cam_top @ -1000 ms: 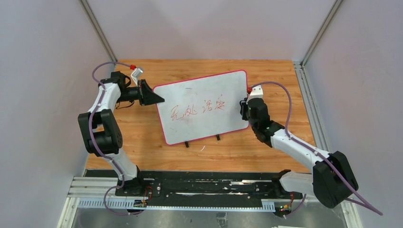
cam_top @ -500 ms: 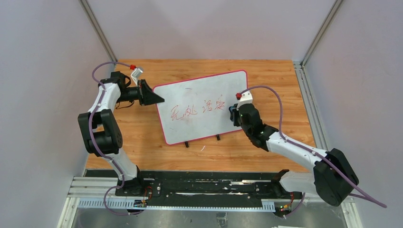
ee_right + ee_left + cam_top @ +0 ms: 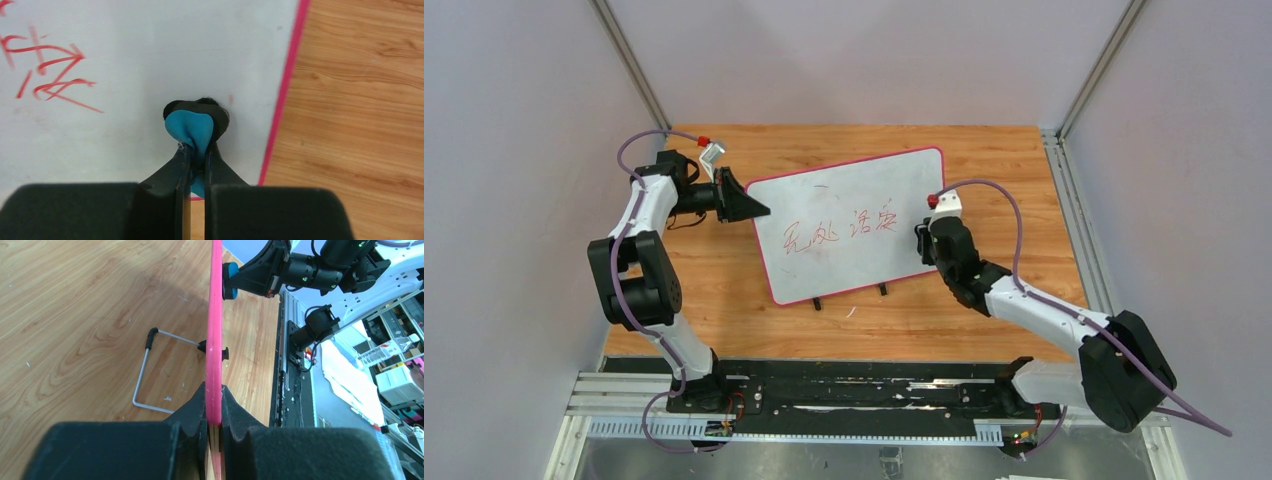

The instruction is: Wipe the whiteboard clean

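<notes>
The pink-framed whiteboard (image 3: pixel 854 220) stands propped on the wooden table, with red writing (image 3: pixel 839 230) across its middle. My left gripper (image 3: pixel 749 208) is shut on the board's left edge; in the left wrist view the pink frame (image 3: pixel 215 340) runs up from between my fingers. My right gripper (image 3: pixel 921 240) is shut on a blue eraser (image 3: pixel 190 130) with a black felt pad, pressed against the white surface (image 3: pixel 125 60) near the board's right edge, to the right of the red writing (image 3: pixel 47 65).
The board's wire stand (image 3: pixel 150 370) rests on the wooden table (image 3: pixel 984 160) behind it. Two black feet (image 3: pixel 849 296) stick out below the board's near edge. Grey walls and metal posts enclose the table. A black rail (image 3: pixel 854 385) runs along the near edge.
My right gripper with the eraser moved left from the board's right edge onto the white surface, then shifted back slightly right. The left arm and the board have not moved.
</notes>
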Motion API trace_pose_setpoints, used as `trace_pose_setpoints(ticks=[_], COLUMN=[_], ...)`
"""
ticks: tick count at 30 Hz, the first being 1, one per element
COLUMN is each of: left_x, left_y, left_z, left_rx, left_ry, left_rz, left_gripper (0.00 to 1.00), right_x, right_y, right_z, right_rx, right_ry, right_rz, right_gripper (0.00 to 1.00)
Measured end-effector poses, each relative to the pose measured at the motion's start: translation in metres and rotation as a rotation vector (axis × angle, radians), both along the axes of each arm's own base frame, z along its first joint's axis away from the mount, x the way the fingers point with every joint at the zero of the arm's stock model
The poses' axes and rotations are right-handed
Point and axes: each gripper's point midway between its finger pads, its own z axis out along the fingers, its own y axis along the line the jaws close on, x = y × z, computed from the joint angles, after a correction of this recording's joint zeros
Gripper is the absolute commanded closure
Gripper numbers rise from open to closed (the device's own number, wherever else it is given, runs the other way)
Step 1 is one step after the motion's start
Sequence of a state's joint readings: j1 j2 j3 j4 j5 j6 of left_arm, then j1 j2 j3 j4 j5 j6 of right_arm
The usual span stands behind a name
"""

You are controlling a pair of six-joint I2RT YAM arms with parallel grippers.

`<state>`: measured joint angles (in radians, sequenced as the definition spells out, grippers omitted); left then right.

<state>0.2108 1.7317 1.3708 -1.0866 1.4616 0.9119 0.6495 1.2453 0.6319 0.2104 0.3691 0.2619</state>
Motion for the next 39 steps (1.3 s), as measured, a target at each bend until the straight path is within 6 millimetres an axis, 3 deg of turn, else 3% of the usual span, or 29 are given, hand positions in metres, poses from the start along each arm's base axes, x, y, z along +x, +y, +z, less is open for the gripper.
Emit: trace_pose_setpoints(ticks=[8,14,17,24,33,36,39], left_x=[0.0,0.0,0.0,0.0,0.0,-0.001,-0.002], left_y=[0.0,0.0,0.0,0.002,0.003,0.003,0.003], left_z=[0.0,0.0,0.0,-0.001,-0.003,-0.002,-0.002], left_rx=[0.003,0.003,0.003,0.008,0.013,0.017,0.019], left_ry=[-0.004,-0.005,-0.004,0.005,0.008,0.004,0.003], left_rz=[0.0,0.0,0.0,0.006,0.01,0.01,0.011], left_gripper=[1.0,1.0,1.0,1.0,1.0,1.0,1.0], right_x=[0.008,0.008,0.015,0.032,0.025,0.022,0.022], right_y=[-0.044,-0.042,-0.026,0.035,0.117,0.135,0.138], right_z=[0.011,0.016,0.022,0.045,0.067,0.069,0.07], right_rx=[-0.015,-0.009,-0.007,-0.002,0.006,0.002,-0.018], right_ry=[-0.024,-0.026,-0.025,-0.052,-0.093,-0.106,-0.119], right_rz=[-0.115,-0.101,-0.069,0.042,0.205,0.243,0.243], right_gripper=[0.99,0.99,0.99,0.99,0.99,0.99,0.99])
